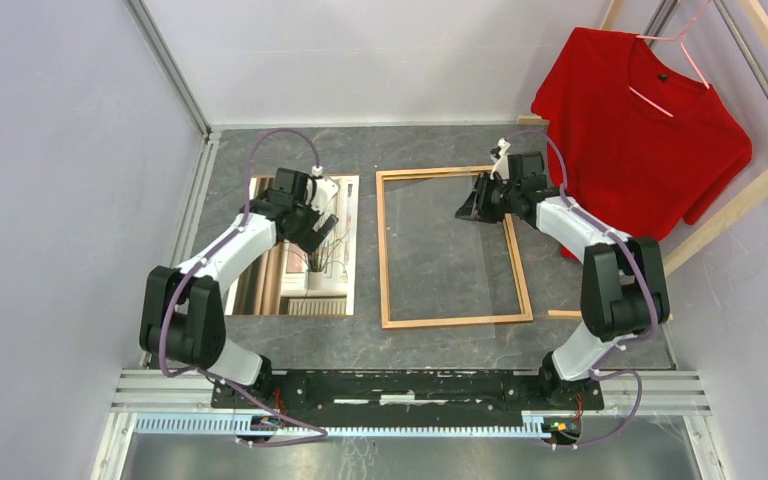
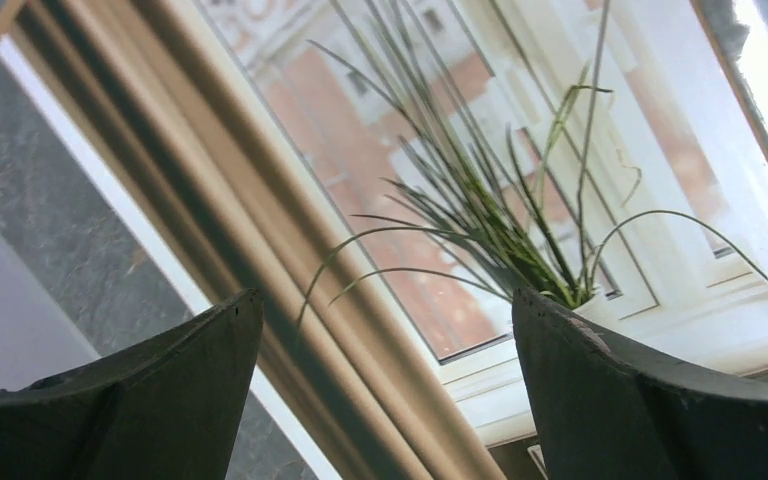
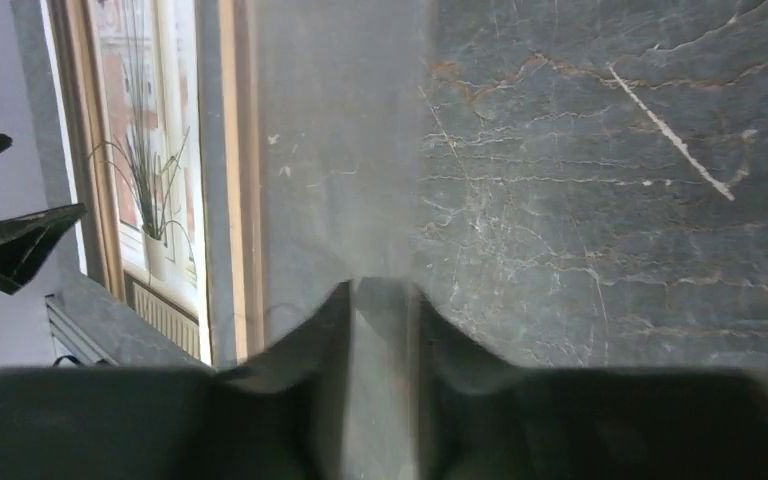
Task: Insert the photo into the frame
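Left gripper (image 1: 321, 227): jaws spread wide, above the photo (image 1: 300, 288).
Right gripper (image 1: 464, 210): jaws a narrow gap apart, over the frame (image 1: 455, 321), near its far right corner.
Photo: face up on the table (image 1: 430, 150), just left of the frame, outside it.

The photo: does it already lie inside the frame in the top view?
No, the photo lies face up to the left of the frame, wholly outside its rails.
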`<action>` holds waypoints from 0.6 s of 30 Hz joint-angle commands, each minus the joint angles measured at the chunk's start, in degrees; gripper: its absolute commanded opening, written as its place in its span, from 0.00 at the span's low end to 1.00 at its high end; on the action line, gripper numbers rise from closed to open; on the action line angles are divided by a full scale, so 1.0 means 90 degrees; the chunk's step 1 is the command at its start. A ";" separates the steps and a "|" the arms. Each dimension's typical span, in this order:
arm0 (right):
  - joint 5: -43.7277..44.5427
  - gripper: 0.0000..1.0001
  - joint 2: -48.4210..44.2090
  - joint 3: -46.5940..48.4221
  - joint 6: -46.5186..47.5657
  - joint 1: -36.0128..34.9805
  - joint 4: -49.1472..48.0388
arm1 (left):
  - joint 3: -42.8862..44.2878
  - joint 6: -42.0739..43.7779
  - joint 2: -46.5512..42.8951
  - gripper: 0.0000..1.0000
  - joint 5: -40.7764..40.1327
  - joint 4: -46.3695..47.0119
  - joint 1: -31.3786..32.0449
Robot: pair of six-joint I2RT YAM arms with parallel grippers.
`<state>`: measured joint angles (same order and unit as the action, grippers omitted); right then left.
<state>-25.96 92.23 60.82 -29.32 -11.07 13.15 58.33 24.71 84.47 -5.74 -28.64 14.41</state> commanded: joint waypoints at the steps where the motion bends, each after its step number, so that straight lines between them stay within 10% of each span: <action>1: -0.0321 0.37 0.0548 0.0461 0.0426 0.0006 0.0001 | 0.0189 -0.0187 0.0294 1.00 -0.0155 0.0080 0.0360; 9: -0.0205 0.75 0.0520 -0.0382 0.0094 0.0277 -0.0484 | -0.0430 -0.0144 0.0507 1.00 -0.0453 0.0665 0.1001; 18: -0.0516 0.82 -0.0139 -0.2029 -0.0353 0.0470 -0.1130 | -0.0752 -0.0167 0.0709 1.00 -0.0690 0.1000 0.1364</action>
<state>-29.98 95.15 46.98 -31.51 -6.83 6.11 52.45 24.71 89.89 -10.33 -23.31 25.63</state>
